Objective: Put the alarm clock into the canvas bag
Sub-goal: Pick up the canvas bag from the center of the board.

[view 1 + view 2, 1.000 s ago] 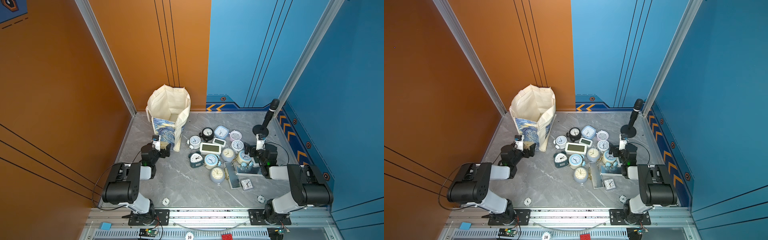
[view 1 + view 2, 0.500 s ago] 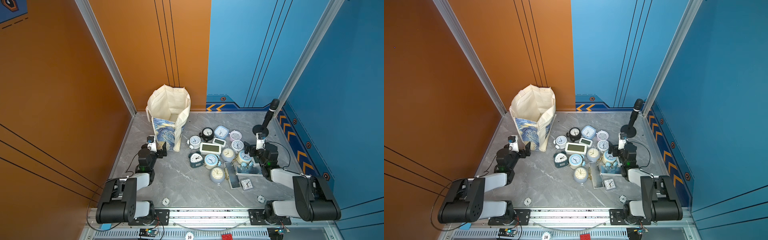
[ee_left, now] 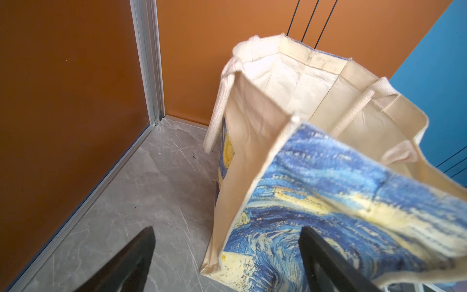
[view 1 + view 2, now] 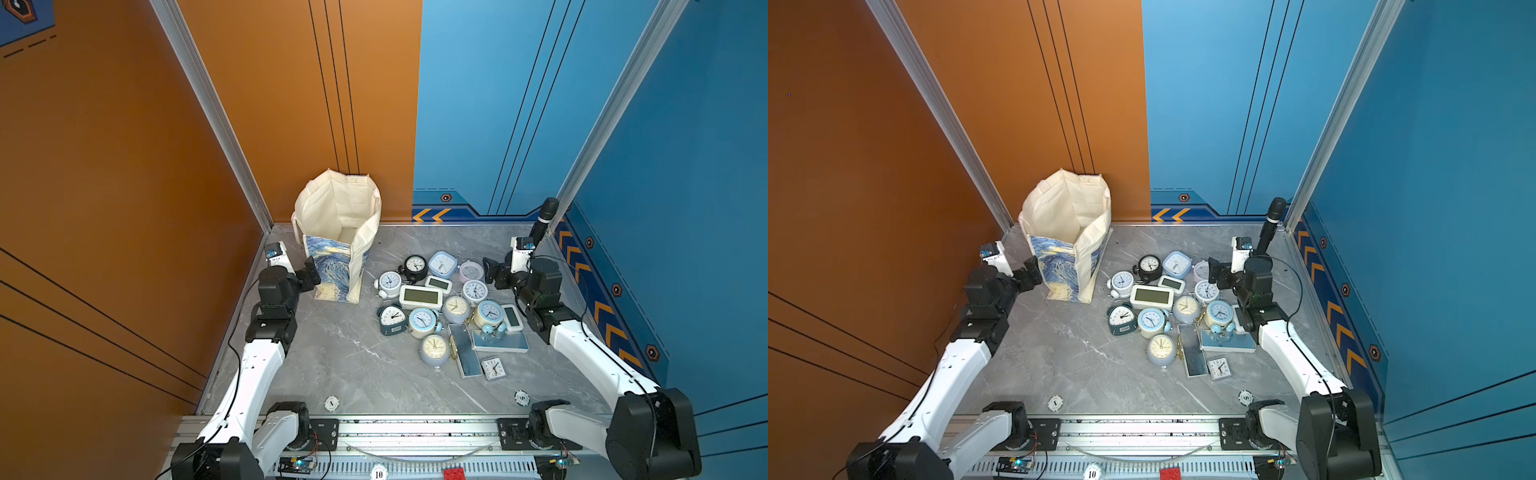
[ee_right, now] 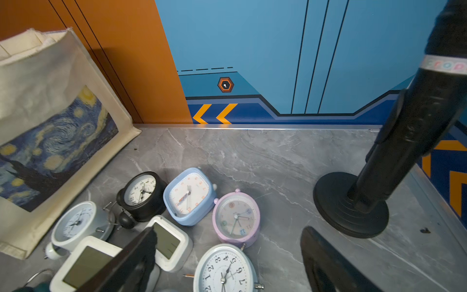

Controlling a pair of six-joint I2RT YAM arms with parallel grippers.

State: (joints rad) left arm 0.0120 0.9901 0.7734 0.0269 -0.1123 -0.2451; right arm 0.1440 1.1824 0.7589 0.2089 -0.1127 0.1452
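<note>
A: L gripper (image 4: 309,270), jaws spread, empty, just beside canvas bag (image 4: 340,249). R gripper (image 4: 492,272) same, empty, by alarm clocks (image 4: 456,308) heaped centre-right.
B: Progress?
A: Nil. No clock lifted; none seen in bag. All steps left.
B: Bag cond.?
A: Upright, mouth gaping, back-left corner; cream, blue/yellow swirl print.

Both top views give you the whole table (image 4: 353,365) from high at the front. Your left wrist camera faces the canvas bag (image 3: 252,151) closely; the right, low over the clocks (image 5: 189,199), shares it.
</note>
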